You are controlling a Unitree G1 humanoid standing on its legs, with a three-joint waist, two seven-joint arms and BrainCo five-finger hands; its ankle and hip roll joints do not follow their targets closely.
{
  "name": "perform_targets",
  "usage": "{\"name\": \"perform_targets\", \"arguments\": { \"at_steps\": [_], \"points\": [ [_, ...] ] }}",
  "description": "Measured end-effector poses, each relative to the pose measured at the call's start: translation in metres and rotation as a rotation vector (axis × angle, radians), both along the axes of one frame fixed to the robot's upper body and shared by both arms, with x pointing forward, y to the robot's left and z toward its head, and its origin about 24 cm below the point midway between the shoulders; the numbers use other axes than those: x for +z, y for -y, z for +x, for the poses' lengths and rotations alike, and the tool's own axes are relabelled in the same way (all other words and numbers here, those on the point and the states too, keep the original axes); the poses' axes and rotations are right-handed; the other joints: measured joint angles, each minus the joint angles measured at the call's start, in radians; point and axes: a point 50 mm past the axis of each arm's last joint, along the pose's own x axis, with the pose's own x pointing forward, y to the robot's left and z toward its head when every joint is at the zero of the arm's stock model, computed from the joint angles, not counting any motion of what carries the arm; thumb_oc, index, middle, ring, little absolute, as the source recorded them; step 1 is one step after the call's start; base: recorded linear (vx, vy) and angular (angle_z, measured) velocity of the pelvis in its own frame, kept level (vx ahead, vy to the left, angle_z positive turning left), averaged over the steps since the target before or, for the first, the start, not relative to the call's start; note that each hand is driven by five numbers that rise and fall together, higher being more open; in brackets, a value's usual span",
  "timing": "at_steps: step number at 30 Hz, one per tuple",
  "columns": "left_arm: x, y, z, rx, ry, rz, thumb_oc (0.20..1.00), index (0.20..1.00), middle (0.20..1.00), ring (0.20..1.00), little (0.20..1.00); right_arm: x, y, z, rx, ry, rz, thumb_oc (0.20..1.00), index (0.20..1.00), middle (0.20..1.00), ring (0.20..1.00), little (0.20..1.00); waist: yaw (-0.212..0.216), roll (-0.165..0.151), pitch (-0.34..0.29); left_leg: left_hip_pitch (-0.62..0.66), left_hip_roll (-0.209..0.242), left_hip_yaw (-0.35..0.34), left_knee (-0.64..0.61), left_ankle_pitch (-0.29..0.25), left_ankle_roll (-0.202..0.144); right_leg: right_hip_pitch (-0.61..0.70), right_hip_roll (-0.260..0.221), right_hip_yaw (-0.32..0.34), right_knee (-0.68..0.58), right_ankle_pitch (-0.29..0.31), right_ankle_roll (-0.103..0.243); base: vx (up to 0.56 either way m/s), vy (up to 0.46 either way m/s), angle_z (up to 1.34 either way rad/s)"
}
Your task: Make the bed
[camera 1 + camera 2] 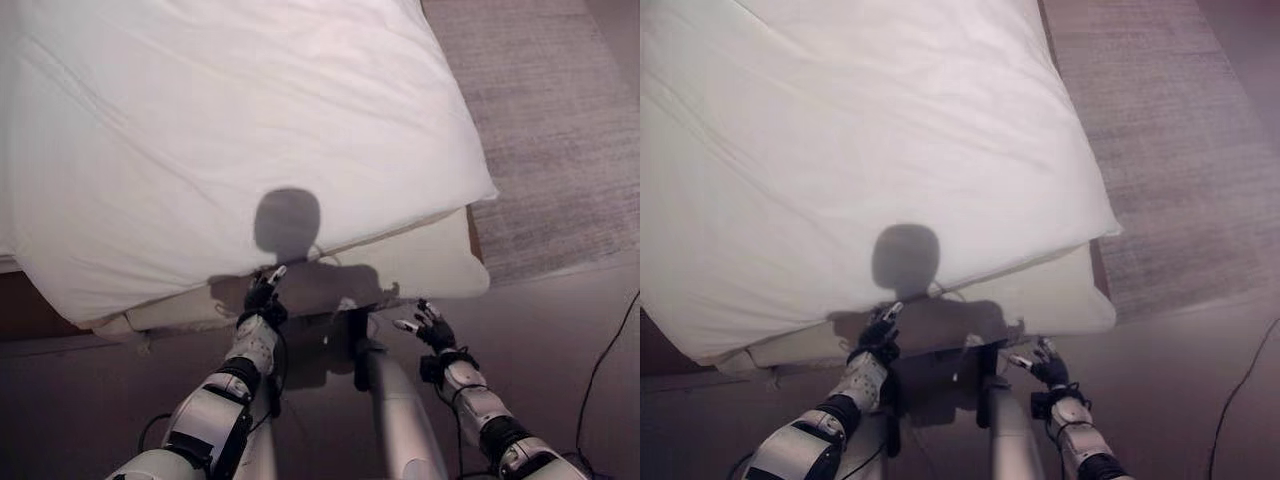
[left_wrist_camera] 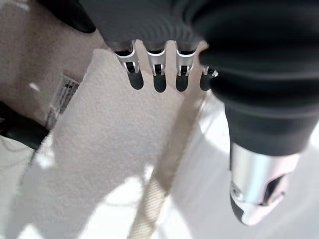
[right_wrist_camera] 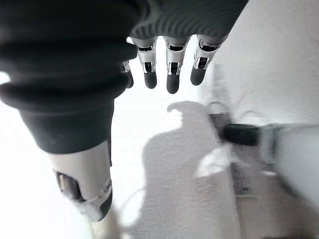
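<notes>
A white duvet point(image 1: 230, 130) lay spread over the bed point(image 1: 420, 262), covering it up to the foot edge, where its hem overhung the mattress side. At the bed's near right corner the duvet ended in a soft point, and the pale mattress showed below it. A grey rug point(image 1: 555, 130) lay on the floor along the bed's right side, and dark floor ran along the foot edge.

The left hand point(image 1: 263, 295) was at the foot edge of the bed, just under the duvet's overhanging hem, near the middle of that edge. In its wrist view the fingers point(image 2: 159, 74) reached out straight and relaxed toward the textured mattress side and a piped seam, holding nothing; whether the tips touched the fabric could not be told.

The right hand point(image 1: 430, 325) hovered off the foot edge, low beside the mattress side and nearer the right corner, apart from the duvet. Its fingers point(image 3: 172, 74) were likewise extended and loose, the thumb apart, with nothing grasped.
</notes>
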Motion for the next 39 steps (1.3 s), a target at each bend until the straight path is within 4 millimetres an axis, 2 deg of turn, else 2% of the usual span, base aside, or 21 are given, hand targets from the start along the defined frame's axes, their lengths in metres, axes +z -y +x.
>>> {"name": "perform_targets", "arguments": {
  "at_steps": [3,6,8,11,13,17,22,23,35,37,39],
  "points": [
    [0.018,-0.01,0.013,0.119,0.043,-0.082,1.0,1.0,1.0,1.0,1.0,0.021,-0.009,0.006,-0.026,0.115,0.117,1.0,1.0,1.0,1.0,1.0,-0.022,-0.014,-0.001,-0.058,0.005,0.007,0.027,-0.007,0.003,-0.048,0.004,0.006,-0.003,0.014,0.002,0.01,0.024,-0.1],
    [0.03,-0.013,0.021,0.156,0.062,-0.102,1.0,1.0,1.0,1.0,1.0,0.028,-0.011,0.007,-0.036,0.149,0.173,1.0,1.0,1.0,1.0,1.0,-0.048,-0.026,-0.001,-0.07,0.007,0.019,0.038,-0.009,0.005,-0.059,0.006,0.017,-0.01,0.026,-0.001,0.0,0.02,-0.1],
    [0.042,-0.015,0.028,0.176,0.091,-0.11,1.0,1.0,1.0,1.0,1.0,0.036,-0.013,0.006,-0.029,0.194,0.208,1.0,1.0,1.0,1.0,1.0,-0.05,-0.028,-0.001,-0.085,0.011,0.02,0.051,-0.017,0.003,-0.067,0.009,0.019,-0.01,0.028,-0.001,0.0,0.002,-0.07],
    [0.047,-0.016,0.031,0.186,0.098,-0.115,1.0,1.0,1.0,1.0,1.0,0.036,-0.013,0.004,-0.03,0.196,0.214,1.0,1.0,1.0,1.0,1.0,-0.051,-0.032,-0.002,-0.086,0.011,0.02,0.053,-0.018,0.003,-0.07,0.01,0.02,-0.01,0.028,0.0,0.0,0.0,0.0],
    [0.056,-0.018,0.037,0.23,0.115,-0.171,1.0,1.0,1.0,1.0,1.0,0.042,-0.015,0.005,-0.02,0.228,0.224,1.0,1.0,1.0,1.0,1.0,-0.052,-0.041,-0.009,-0.107,0.014,0.02,0.058,-0.021,0.001,-0.089,0.012,0.02,-0.01,0.027,0.001,0.0,0.011,-0.04],
    [0.072,-0.033,0.043,0.296,0.159,-0.184,1.0,1.0,1.0,1.0,1.0,0.049,-0.017,0.007,-0.012,0.262,0.233,1.0,1.0,1.0,1.0,1.0,-0.073,-0.063,-0.022,-0.157,0.019,0.019,0.081,-0.022,0.0,-0.131,0.018,0.022,-0.004,0.038,0.0,0.0,0.01,-0.02],
    [0.079,-0.033,0.046,0.336,0.17,-0.208,1.0,1.0,1.0,1.0,1.0,0.048,-0.016,0.006,-0.017,0.258,0.241,1.0,1.0,1.0,1.0,1.0,-0.075,-0.065,-0.023,-0.169,0.02,0.019,0.091,-0.024,0.0,-0.143,0.019,0.024,0.0,0.039,-0.001,0.0,0.0,0.0],
    [0.08,-0.033,0.046,0.338,0.17,-0.207,0.2,0.2,0.2,0.2,0.2,0.048,-0.016,0.006,-0.018,0.258,0.243,1.0,1.0,1.0,1.0,1.0,-0.075,-0.065,-0.023,-0.17,0.021,0.019,0.092,-0.025,0.0,-0.143,0.019,0.024,-0.001,0.038,-0.001,0.0,0.0,0.0],
    [0.096,-0.038,0.049,0.399,0.246,-0.261,0.2,0.2,0.2,0.2,0.2,0.051,-0.021,0.006,0.009,0.27,0.247,1.0,1.0,1.0,1.0,1.0,-0.068,-0.066,-0.024,-0.197,0.028,0.026,0.098,-0.025,-0.001,-0.167,0.026,0.03,-0.012,0.055,-0.005,-0.01,0.002,-0.02],
    [0.098,-0.033,0.049,0.408,0.259,-0.282,0.2,0.2,0.2,0.2,0.2,0.051,-0.021,0.006,0.009,0.27,0.247,1.0,1.0,1.0,1.0,1.0,-0.069,-0.066,-0.024,-0.192,0.028,0.027,0.091,-0.024,-0.001,-0.164,0.026,0.03,-0.012,0.056,-0.006,0.0,0.0,0.0],
    [0.097,-0.021,0.044,0.41,0.293,-0.352,0.2,0.2,0.2,0.2,0.2,0.05,-0.022,0.006,0.009,0.267,0.251,1.0,1.0,1.0,1.0,1.0,-0.049,-0.066,-0.024,-0.173,0.027,0.029,0.078,-0.021,-0.001,-0.153,0.025,0.03,-0.013,0.057,-0.008,0.0,0.0,0.0]
  ]
}}
